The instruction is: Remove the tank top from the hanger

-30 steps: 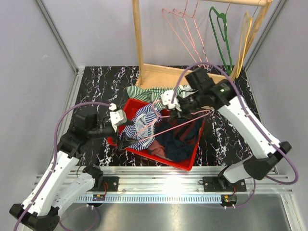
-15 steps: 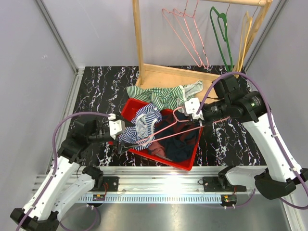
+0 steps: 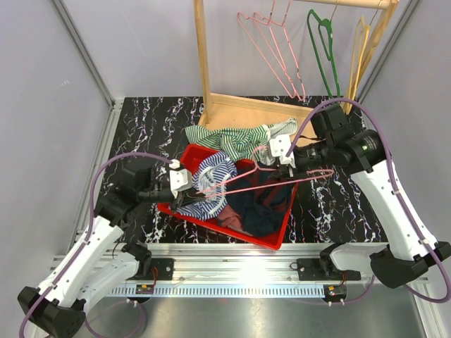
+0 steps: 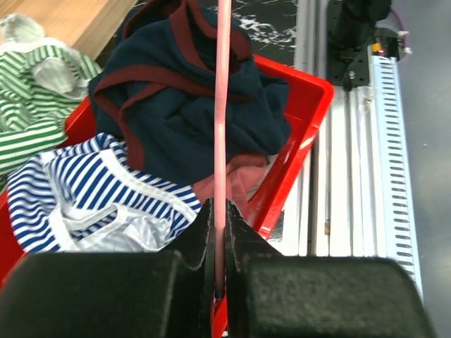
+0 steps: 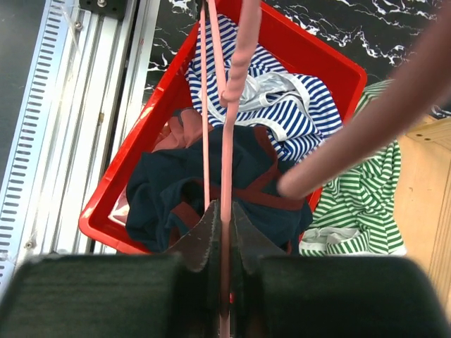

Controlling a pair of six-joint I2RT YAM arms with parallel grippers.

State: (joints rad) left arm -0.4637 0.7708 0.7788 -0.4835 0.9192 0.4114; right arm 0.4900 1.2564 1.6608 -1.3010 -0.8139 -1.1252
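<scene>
Top external: black marbled table [image 3: 155, 123], grey walls [image 3: 141, 42], wood rack [image 3: 202, 63] at rear. Striped tank top [image 4: 91, 183] in red bin [image 4: 303, 91]. L gripper [image 4: 220, 211], open earlier, now pinching pink hanger [image 4: 223, 105]; R gripper [image 5: 225, 211] closed on it already.

Left arm [image 3: 81, 257] and right arm [image 3: 393, 199]: 2 white shells, black joints, a purple cable [image 3: 134, 154] looping off each; left gripper [image 4: 220, 211] mostly black, matte, blocky.

A lab test cell: aluminium framing [image 3: 84, 53], plain grey panels [image 3: 148, 42], a slotted mounting rail [image 3: 232, 264].
</scene>
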